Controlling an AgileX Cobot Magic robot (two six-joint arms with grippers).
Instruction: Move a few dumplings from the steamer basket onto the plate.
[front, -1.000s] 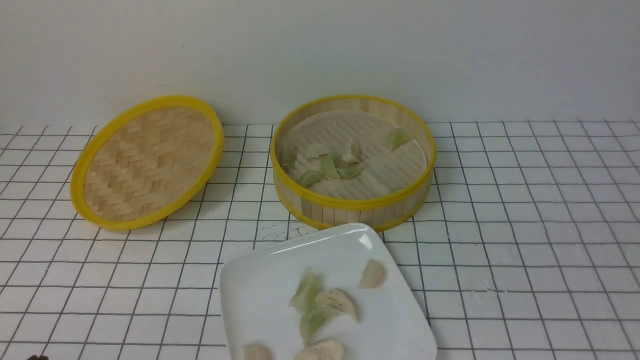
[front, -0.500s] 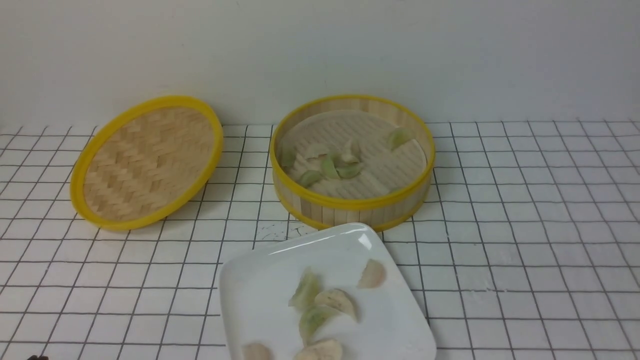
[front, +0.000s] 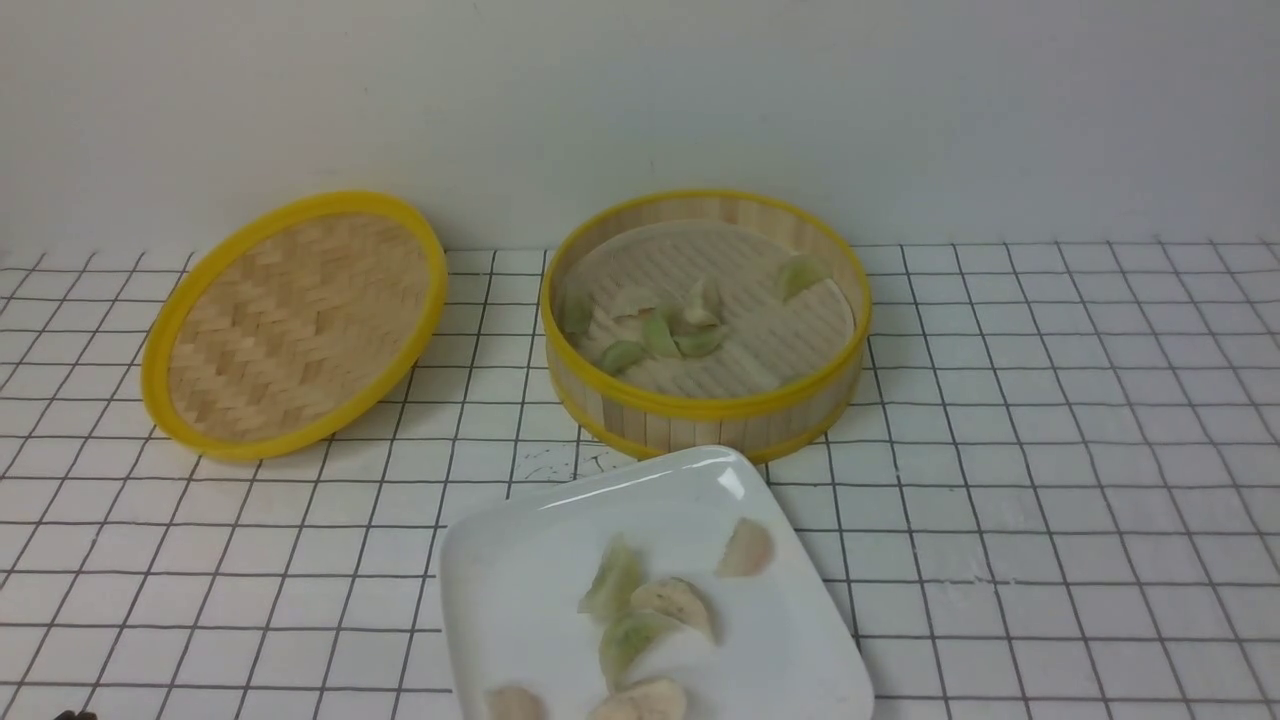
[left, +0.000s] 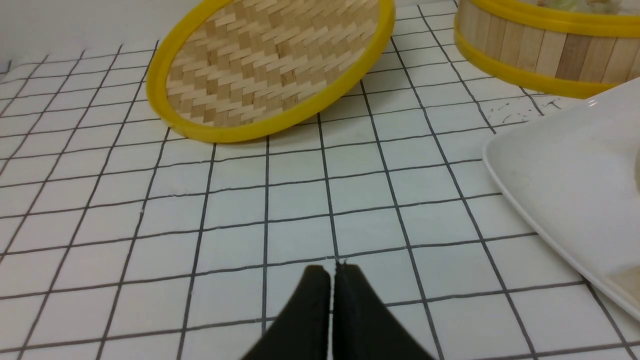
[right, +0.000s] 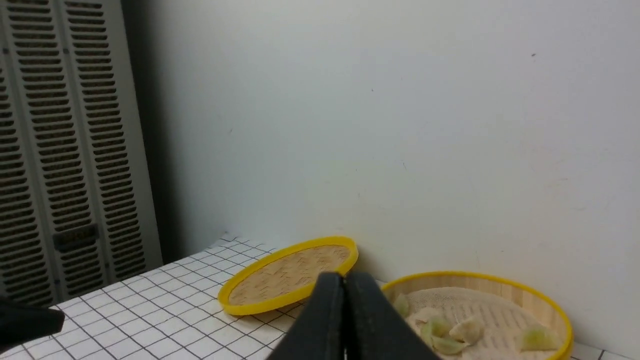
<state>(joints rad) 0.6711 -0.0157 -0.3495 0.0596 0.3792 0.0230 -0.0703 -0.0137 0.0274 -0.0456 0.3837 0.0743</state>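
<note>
Steamer basket (front: 705, 405) sits on the gridded white surface (front: 1050, 480), near the back wall (front: 640, 100), centre of front view. Inside — a cluster of dumplings (front: 655, 325) toward its left side, green and cream mixed, plus one pale green dumpling (front: 800, 273) apart at the right rear. Exact count in the cluster cannot be told; pieces overlap.

Plate (front: 520, 600) lies just in front of the basket, its far corner close to the basket wall; contact cannot be confirmed. Plate runs off the bottom edge of front view. On it: a cream dumpling (front: 745, 548) toward the right, a green one (front: 612, 580), a cream one (front: 678, 602) touching it, another green one (front: 630, 640) below, and two cream pieces at the frame edge, partly cut off.

Woven lid (front: 295, 325) w/ yellow rim is left of the basket, well apart from the plate, tilted — its far edge is raised.

Left gripper (left: 332, 272): jaws pressed together, nothing between them, over bare surface short of the lid. Right gripper (right: 344, 280): jaws pressed together, empty, held high w/ basket and lid beyond. Louvred panel (right: 50, 150) visible in right wrist view only.
</note>
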